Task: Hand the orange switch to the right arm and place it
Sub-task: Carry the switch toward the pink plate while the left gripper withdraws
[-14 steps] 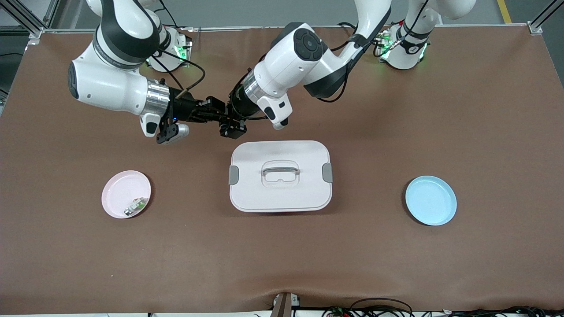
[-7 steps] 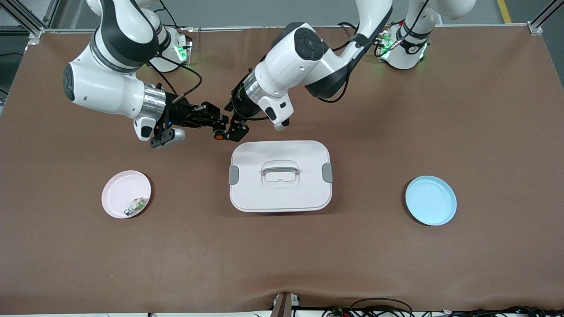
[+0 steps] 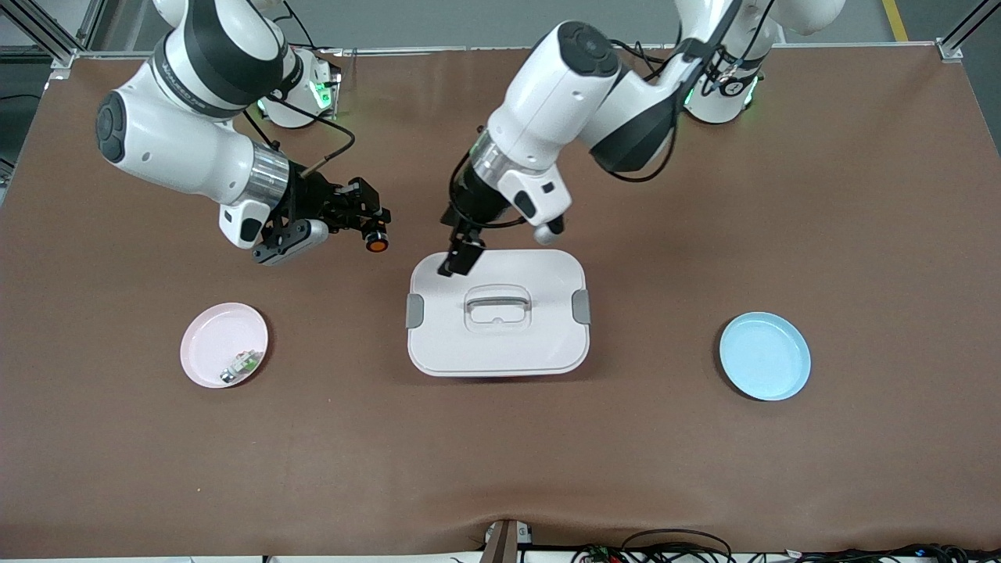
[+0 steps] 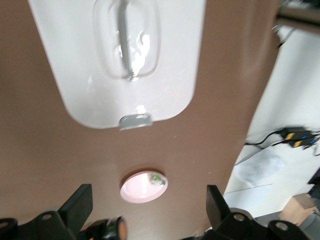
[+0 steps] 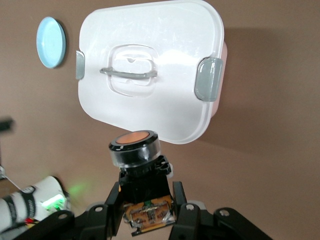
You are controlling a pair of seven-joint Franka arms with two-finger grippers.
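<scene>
The orange switch [image 3: 376, 242], a tiny black cylinder with an orange cap, is held in my right gripper [image 3: 372, 227], which is shut on it above the brown table, beside the white box toward the right arm's end. In the right wrist view the switch [image 5: 135, 149] sits upright between the fingers [image 5: 111, 206]. My left gripper [image 3: 461, 259] is open and empty over the corner of the white box's lid [image 3: 500, 344]. The left wrist view shows its fingers [image 4: 78, 204] spread wide, with the switch [image 4: 113, 230] off to one side.
A pink plate [image 3: 213, 335] holding a small green-white-silver part [image 3: 242, 363] lies toward the right arm's end. A blue plate [image 3: 765, 356] lies toward the left arm's end. The white lidded box with grey clips and a handle stands mid-table.
The two grippers were together on the switch. The left gripper has let go, opened and swung away over the box corner. The right gripper has drawn back with the switch.
</scene>
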